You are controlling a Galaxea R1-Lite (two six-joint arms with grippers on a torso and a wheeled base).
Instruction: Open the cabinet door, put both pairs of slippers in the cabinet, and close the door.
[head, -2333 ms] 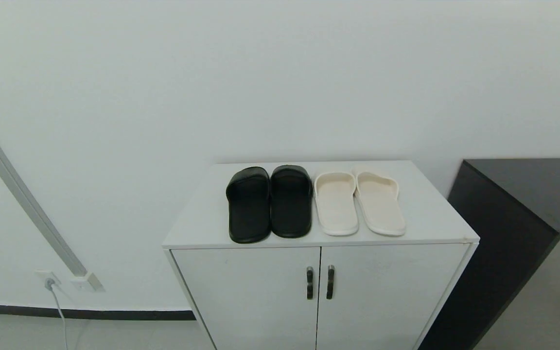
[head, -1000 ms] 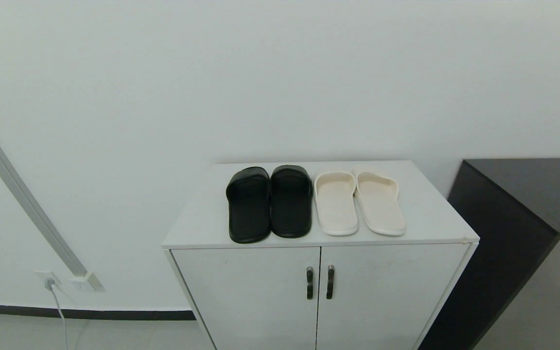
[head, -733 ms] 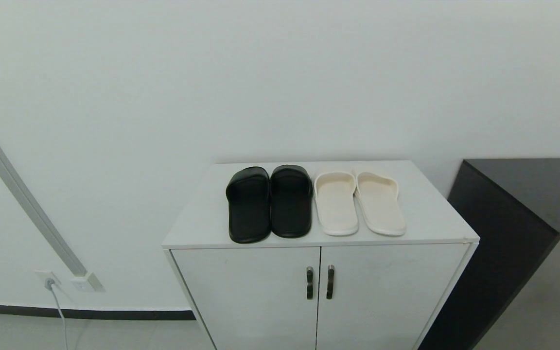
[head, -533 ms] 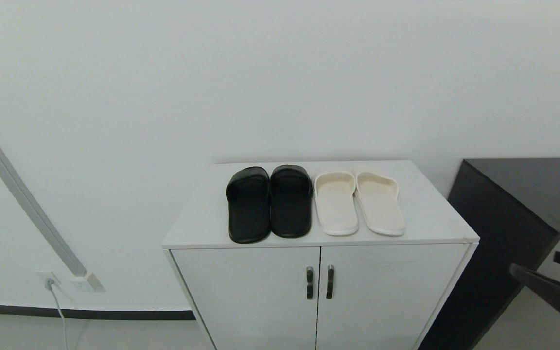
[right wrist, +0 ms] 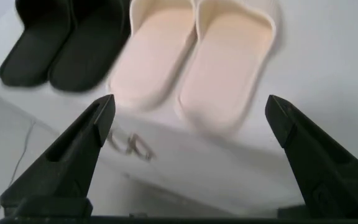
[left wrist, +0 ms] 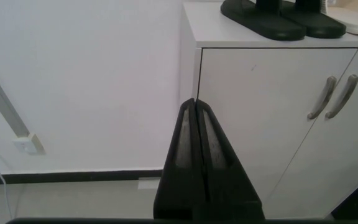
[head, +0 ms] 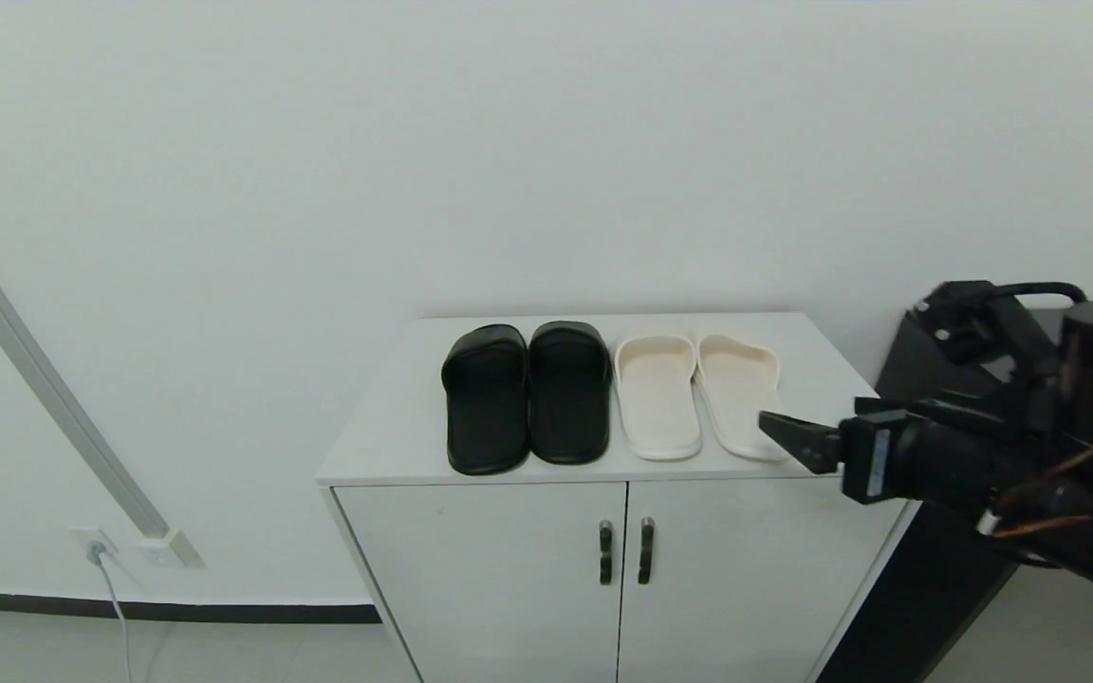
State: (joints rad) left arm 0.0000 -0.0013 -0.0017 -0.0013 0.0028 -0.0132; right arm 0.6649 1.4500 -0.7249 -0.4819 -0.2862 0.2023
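Atop cabinet (head: 385, 427), cream slippers (head: 656, 398) lie just beyond R gripper (right wrist: 189, 102) (spread wide).

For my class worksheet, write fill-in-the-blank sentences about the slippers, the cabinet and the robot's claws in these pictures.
The black slippers lie to the robot's ____ of the cream slippers.
Both pairs rest on ____ of the cabinet.
Its two doors are ____.
The right claw is open, while the left claw is ____.
Missing words: left; top; closed; shut.
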